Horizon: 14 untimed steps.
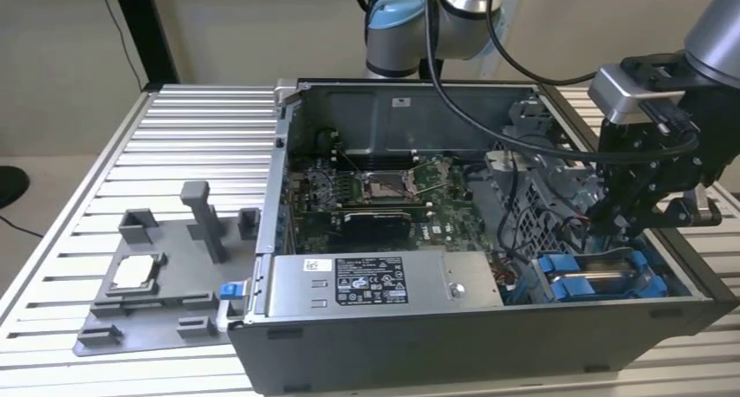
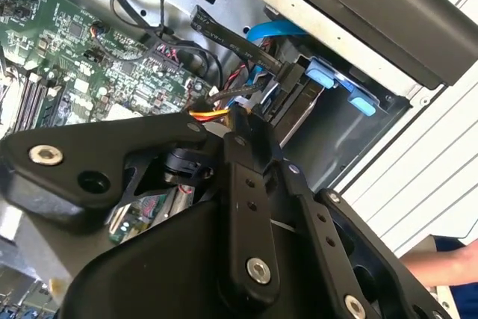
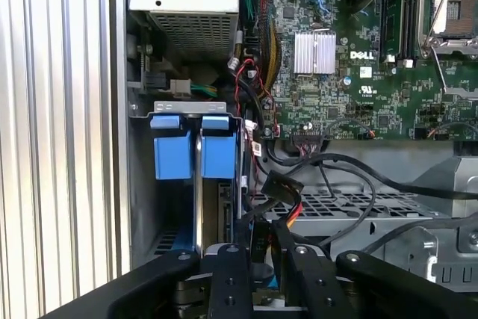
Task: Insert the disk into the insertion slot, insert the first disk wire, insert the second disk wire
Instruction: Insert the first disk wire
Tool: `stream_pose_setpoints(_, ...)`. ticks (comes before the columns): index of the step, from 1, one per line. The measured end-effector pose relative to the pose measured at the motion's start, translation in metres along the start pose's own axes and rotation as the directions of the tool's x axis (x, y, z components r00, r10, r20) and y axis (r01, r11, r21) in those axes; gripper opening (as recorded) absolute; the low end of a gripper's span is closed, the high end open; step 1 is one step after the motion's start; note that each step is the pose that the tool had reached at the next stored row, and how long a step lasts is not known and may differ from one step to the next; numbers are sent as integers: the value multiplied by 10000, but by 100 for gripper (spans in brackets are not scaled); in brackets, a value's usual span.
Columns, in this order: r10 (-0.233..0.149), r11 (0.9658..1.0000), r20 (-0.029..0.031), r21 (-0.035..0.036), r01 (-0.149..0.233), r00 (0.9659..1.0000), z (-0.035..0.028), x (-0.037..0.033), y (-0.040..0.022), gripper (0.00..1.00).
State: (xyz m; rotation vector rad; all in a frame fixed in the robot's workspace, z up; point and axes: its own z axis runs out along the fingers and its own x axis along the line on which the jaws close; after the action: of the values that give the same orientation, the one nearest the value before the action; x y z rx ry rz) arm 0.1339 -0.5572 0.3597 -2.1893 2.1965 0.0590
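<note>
1 gripper (image 1: 608, 231) reaches down into 1 open case (image 1: 382, 345), over the corner that holds the slot (image 3: 166, 243). 1 disk (image 1: 601, 267) sits in the slot, directly below the jaws, with 2 blue tabs (image 3: 170, 147) side by side at its far end.

2 wires show at the disk. 1 red-and-yellow wire (image 3: 288, 213) runs out from between the jaws in both wrist views, and the jaws look clenched on it; its black plug lies just ahead of the fingertips (image 3: 228, 259), close to the disk's edge. Whether the plug is seated cannot be told. 1 flat black wire (image 2: 224, 31) passes just beyond the jaws and ends at the disk's near edge.

The case also holds 1 green board (image 1: 370, 198) with 1 square socket (image 1: 386, 185), well away from the jaws, and 1 grey power supply (image 1: 382, 280) beside the slot.

The case stands on 1 slatted table (image 1: 173, 137). Far from the jaws, on the other side of the case, 1 grey tray (image 1: 162, 293) lies on the table with 1 silver chip (image 1: 133, 273) in it.

In the second wrist view, 1 person's bare arm (image 2: 447, 267) shows behind the gripper.
</note>
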Motion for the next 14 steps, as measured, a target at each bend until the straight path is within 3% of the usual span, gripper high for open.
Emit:
stream_pose_setpoints(6,-1,10000,-7,0,1,10000,0,0,0,0)
stream_pose_setpoints(8,3,10000,-104,-1,-3,9999,0,3,-3,0)
stream_pose_setpoints(11,52,10000,-348,2,-52,9994,-1,13,-5,0)
stream_pose_setpoints(14,231,9997,-436,14,-231,9988,0,15,-6,0)
